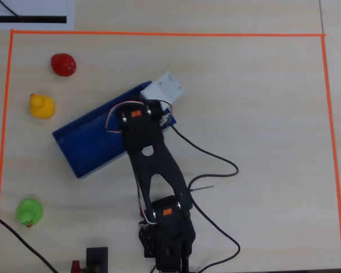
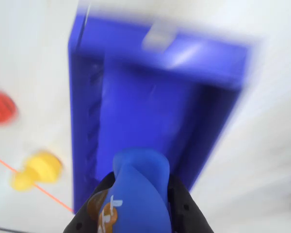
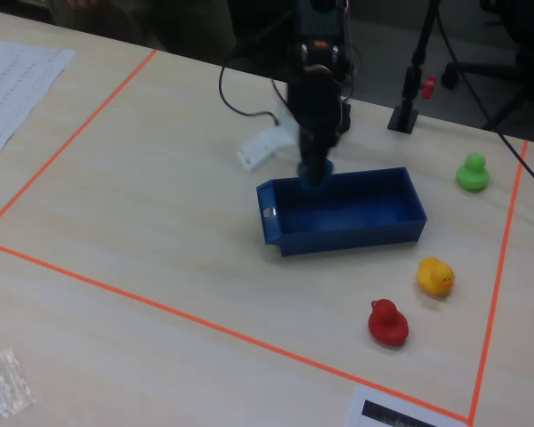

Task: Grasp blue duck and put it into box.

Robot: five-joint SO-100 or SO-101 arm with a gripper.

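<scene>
My gripper [image 2: 138, 194] is shut on the blue duck [image 2: 141, 191], which fills the space between the black fingers in the wrist view. In the fixed view the gripper [image 3: 314, 169] holds the duck [image 3: 314, 173] just over the far wall of the box [image 3: 356, 233], near its left end. The box is a shallow blue tray, seen lengthwise in the wrist view [image 2: 136, 111]. In the overhead view the arm covers the duck and the right end of the box [image 1: 91, 139].
A red duck [image 1: 63, 64], a yellow duck [image 1: 41, 106] and a green duck [image 1: 29, 212] stand left of the box in the overhead view. A white part of the gripper shows by the box's far end. Orange tape [image 1: 159, 34] frames the work area. A black cable [image 1: 216, 162] trails right.
</scene>
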